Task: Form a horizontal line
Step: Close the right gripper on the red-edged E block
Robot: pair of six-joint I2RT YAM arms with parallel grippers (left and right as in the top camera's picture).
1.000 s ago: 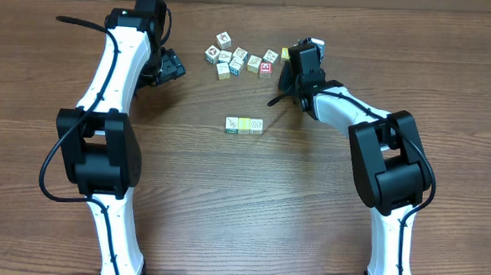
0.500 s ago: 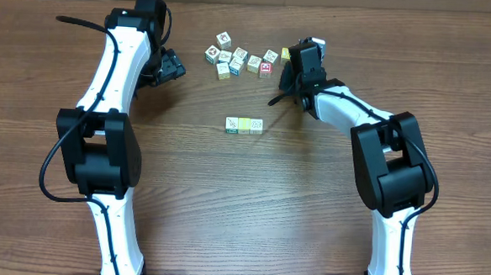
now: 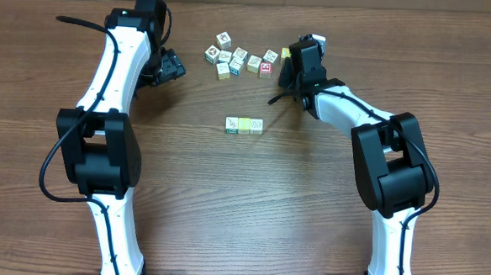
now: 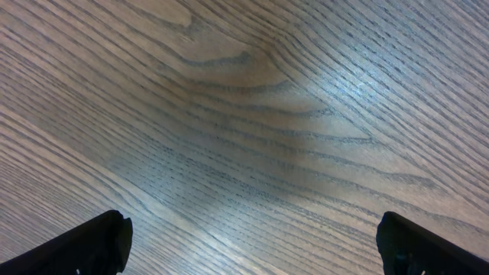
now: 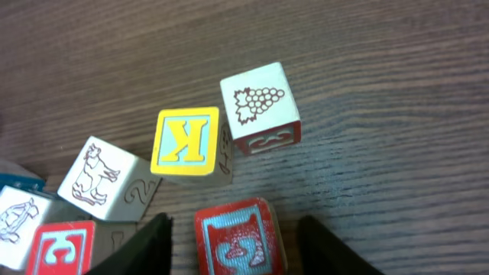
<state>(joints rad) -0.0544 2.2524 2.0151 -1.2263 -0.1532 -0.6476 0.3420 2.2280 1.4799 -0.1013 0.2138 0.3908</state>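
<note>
R claw (image 5: 233,229) released, straddling red cube (image 5: 238,241), barely moved, L claw (image 4: 252,233) released, line (image 3: 244,125) unchanged

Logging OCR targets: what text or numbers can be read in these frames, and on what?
"K" on the yellow-faced block.
"2" on the side of the animal-picture block.
Red block at the bottom edge: one letter, unclear.
Scattered cubes and the row, overhead: too small to read.
Left wrist view: none.
</note>
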